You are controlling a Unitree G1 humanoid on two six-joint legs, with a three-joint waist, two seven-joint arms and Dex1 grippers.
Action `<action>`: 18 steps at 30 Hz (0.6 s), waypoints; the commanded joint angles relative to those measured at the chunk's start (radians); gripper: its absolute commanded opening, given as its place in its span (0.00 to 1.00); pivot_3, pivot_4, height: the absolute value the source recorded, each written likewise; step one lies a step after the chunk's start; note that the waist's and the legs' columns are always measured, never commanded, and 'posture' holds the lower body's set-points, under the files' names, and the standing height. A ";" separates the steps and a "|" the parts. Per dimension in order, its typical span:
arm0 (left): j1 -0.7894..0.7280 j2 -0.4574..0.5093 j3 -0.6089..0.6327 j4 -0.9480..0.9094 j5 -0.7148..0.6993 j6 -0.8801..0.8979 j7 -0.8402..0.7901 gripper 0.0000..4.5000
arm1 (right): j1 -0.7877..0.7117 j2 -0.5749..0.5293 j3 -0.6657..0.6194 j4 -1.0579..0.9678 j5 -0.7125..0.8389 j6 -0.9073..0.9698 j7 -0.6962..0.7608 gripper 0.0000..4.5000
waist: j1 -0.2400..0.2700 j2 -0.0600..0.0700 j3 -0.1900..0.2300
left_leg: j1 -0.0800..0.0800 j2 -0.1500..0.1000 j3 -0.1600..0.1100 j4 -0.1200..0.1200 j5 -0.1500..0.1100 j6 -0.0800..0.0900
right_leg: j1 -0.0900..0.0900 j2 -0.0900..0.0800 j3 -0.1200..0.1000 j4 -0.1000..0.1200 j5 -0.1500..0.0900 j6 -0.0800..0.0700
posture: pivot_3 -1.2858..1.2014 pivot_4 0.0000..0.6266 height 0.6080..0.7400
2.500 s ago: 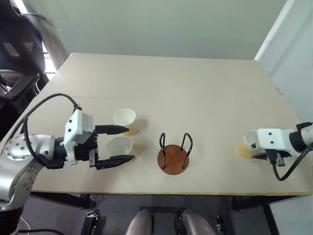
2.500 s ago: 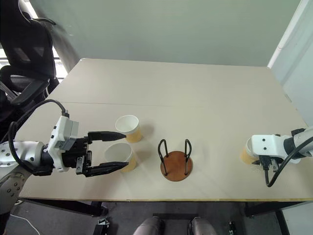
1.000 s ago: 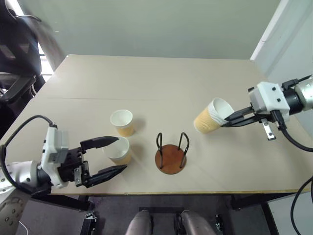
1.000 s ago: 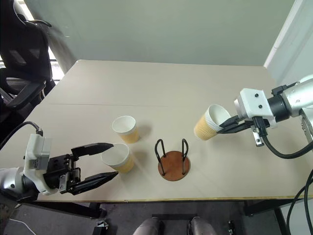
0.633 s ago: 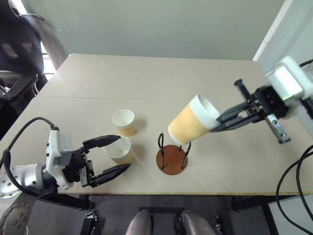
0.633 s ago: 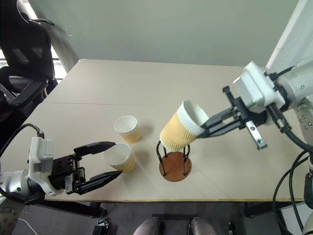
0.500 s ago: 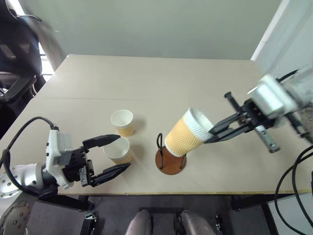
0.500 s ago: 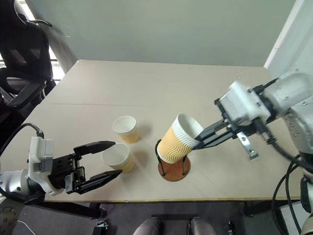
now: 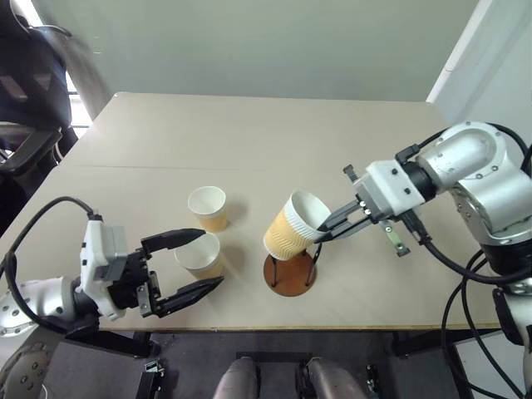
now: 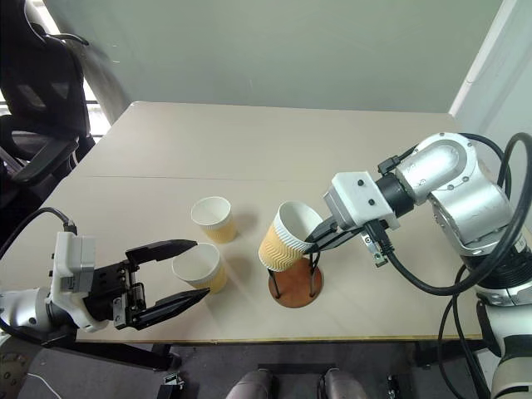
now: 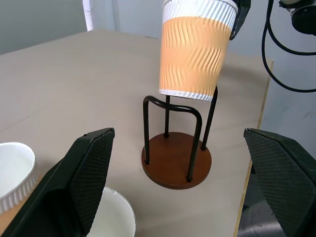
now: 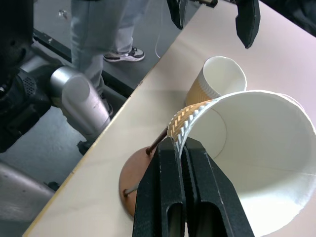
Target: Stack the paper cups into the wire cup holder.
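right end effector (image 12: pixel 178 148) pinches cup (image 9: pixel 289 229) rim | cup tilted, base toward wire holder (image 9: pixel 290 271)

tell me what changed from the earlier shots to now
The right gripper, shut on the rim of a paper cup, lifted it from the table's right edge and carried it left and down until it hangs tilted just above the wire cup holder. The left gripper drew back slightly but stays open above the near cup. The far cup and the holder stayed put.
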 commanded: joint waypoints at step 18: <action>0.033 0.022 0.060 -0.058 -0.018 -0.003 0.032 1.00 | -0.034 0.052 0.057 0.024 -0.114 -0.096 0.034 0.01 | -0.001 0.000 0.000 | 0.001 0.001 0.000 0.000 -0.002 -0.002 | 0.000 0.000 -0.001 0.000 0.001 -0.003 | 0.52 0.24 1.00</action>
